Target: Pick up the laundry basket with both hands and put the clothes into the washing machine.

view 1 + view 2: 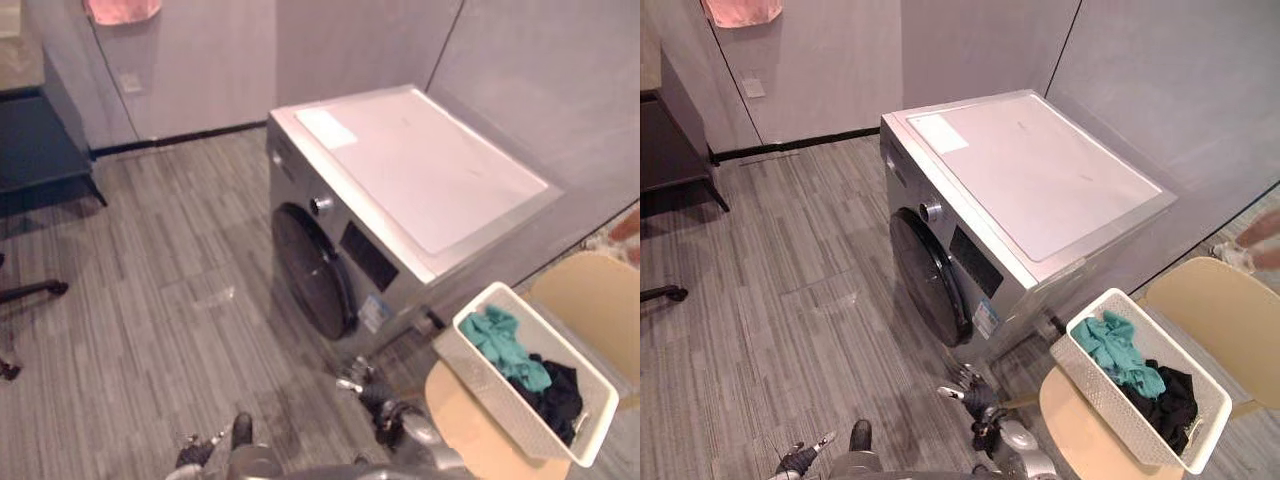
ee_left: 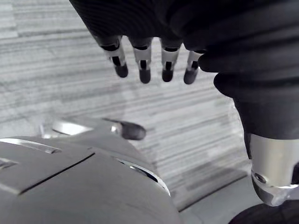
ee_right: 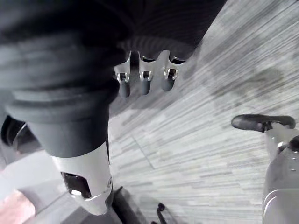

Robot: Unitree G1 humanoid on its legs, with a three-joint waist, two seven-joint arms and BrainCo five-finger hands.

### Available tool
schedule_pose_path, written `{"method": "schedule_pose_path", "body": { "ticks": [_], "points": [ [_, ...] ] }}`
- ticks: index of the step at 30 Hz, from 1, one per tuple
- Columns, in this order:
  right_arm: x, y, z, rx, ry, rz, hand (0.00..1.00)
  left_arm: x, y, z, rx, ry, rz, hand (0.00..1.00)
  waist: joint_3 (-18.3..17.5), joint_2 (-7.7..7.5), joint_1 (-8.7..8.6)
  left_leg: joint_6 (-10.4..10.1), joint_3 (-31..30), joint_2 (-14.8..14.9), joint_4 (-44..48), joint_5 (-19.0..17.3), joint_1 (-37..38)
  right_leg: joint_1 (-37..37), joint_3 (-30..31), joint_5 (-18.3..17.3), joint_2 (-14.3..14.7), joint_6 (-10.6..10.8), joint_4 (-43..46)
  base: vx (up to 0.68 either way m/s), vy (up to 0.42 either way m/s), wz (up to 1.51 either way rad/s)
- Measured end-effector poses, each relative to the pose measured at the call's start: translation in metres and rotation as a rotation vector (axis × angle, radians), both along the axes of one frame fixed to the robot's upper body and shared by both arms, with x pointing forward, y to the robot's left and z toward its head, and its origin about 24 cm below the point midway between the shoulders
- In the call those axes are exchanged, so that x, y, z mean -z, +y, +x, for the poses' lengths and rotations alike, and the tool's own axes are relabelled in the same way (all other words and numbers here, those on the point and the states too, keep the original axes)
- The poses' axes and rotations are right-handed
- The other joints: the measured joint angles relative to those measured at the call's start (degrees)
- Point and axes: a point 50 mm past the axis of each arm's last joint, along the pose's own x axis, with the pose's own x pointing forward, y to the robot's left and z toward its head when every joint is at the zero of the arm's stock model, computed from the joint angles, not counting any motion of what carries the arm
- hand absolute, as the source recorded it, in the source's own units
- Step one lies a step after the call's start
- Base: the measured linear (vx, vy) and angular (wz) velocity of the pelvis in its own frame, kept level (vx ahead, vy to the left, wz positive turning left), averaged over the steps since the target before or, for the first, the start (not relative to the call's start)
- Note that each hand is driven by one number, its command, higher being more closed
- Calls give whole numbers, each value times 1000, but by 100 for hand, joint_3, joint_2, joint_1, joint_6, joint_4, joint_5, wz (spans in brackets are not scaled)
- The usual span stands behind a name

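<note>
A white laundry basket point(image 1: 486, 382) stands at the lower right on a round tan seat point(image 1: 462, 420). It holds a teal garment point(image 1: 500, 340) and black clothes point(image 1: 556, 396). The silver washing machine point(image 1: 420, 165) stands in the middle of the room, its dark round door point(image 1: 310, 270) closed and facing the floor space on its left. My left hand point(image 1: 200, 448) hangs low at the bottom edge, fingers point(image 2: 142, 65) straight over the floor, holding nothing. My right hand point(image 1: 378, 392) hangs between the machine and the basket, apart from both, with relaxed fingers point(image 3: 142, 80) and nothing in it.
A tan chair back point(image 1: 590, 300) rises behind the basket. A dark table point(image 1: 35, 150) and a chair base point(image 1: 30, 290) stand at the left. A pink cloth point(image 1: 120, 10) hangs on the far wall. Grey plank floor point(image 1: 170, 300) spreads before the machine door.
</note>
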Motion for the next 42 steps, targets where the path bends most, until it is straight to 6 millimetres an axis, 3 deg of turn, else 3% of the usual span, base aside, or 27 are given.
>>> {"method": "schedule_pose_path", "body": {
  "ticks": [4,10,14,19,28,32,36,39,40,42],
  "points": [
    [-29,15,30,-33,-131,59,0,2,-6,-4,-28,3,-18,0,46,64,74,20,-24,0,0,-14,-25,-2,-23,-1,0,-1,-18,-20,-20,3],
    [-63,28,63,2,-262,142,0,2,-4,-7,-82,5,-8,0,207,-63,306,21,-33,-8,0,-14,-74,-12,-43,-1,-15,0,-69,-3,-5,1],
    [-75,10,81,122,-307,125,0,2,-2,-10,-91,9,-6,0,284,-137,353,20,-54,-40,-1,-15,-118,-16,-82,1,-52,4,-71,3,-14,4],
    [-89,-20,100,290,-380,81,0,1,-4,-6,-89,-9,-7,0,305,-109,348,14,-85,-41,-1,-21,-151,-25,-131,-2,-58,8,-75,-10,-15,3],
    [-89,-35,103,292,-426,-96,0,-2,-7,4,-68,-51,-6,0,387,-13,417,19,-148,-108,-1,-19,-327,-148,-199,-35,-124,40,-73,-12,-16,4],
    [-90,-49,106,311,-447,-207,0,-8,-9,19,-17,-113,10,0,549,43,455,77,-297,-164,1,27,-549,-283,-337,-37,-162,51,-47,-19,-16,17],
    [-100,-63,128,345,-464,-269,0,-12,-13,32,26,-154,14,0,928,148,457,152,-390,-204,35,155,-876,-642,-343,-14,-161,89,155,-63,-8,12],
    [-118,-65,144,341,-544,-318,0,-16,-11,40,45,-185,21,0,1254,178,330,220,-516,-243,42,243,-1168,-912,-368,47,-166,159,241,-120,16,13],
    [-129,-69,157,334,-567,-349,0,-18,-14,46,74,-203,22,0,1359,230,309,235,-560,-253,43,254,-1309,-1020,-400,89,-169,190,238,-179,29,26],
    [-152,-84,185,347,-566,-433,0,-25,-20,66,110,-265,15,0,1605,475,349,230,-667,-279,20,244,-1562,-1158,-565,137,-174,218,216,-203,45,44]
  ]
}}
